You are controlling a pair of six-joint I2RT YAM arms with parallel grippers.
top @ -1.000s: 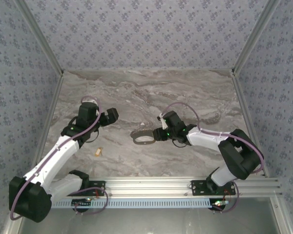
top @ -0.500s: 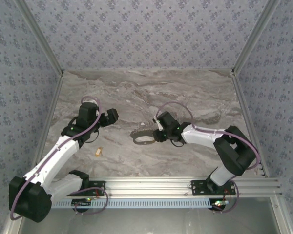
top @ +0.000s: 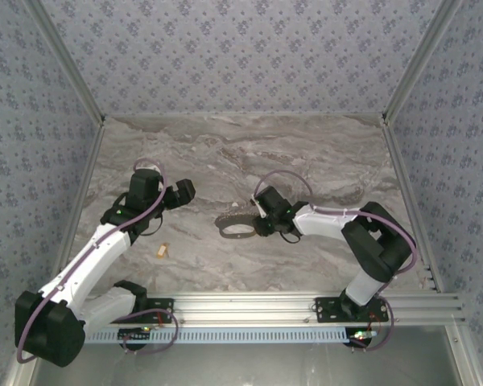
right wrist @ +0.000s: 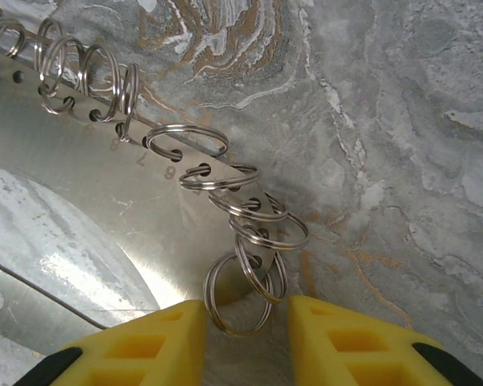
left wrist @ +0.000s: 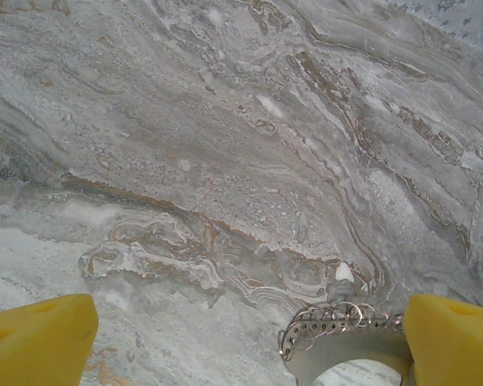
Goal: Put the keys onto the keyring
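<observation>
Now the keyring (top: pixel 225 219) lies flat on the surface (top: pixel 225 153). The right hand (right wrist: pixel 245 322) is at its right end, fingers partly open, closing on one small ring (right wrist: pixel 212 291) of it. The left hand (left wrist: pixel 245 342) hangs left of the keyring, fingers wide apart. The key (top: pixel 163 250) lies left of it too.

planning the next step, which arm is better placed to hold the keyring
Right: the right gripper is closing on a split ring on the keyring; the left gripper stands open, apart from it.
</observation>
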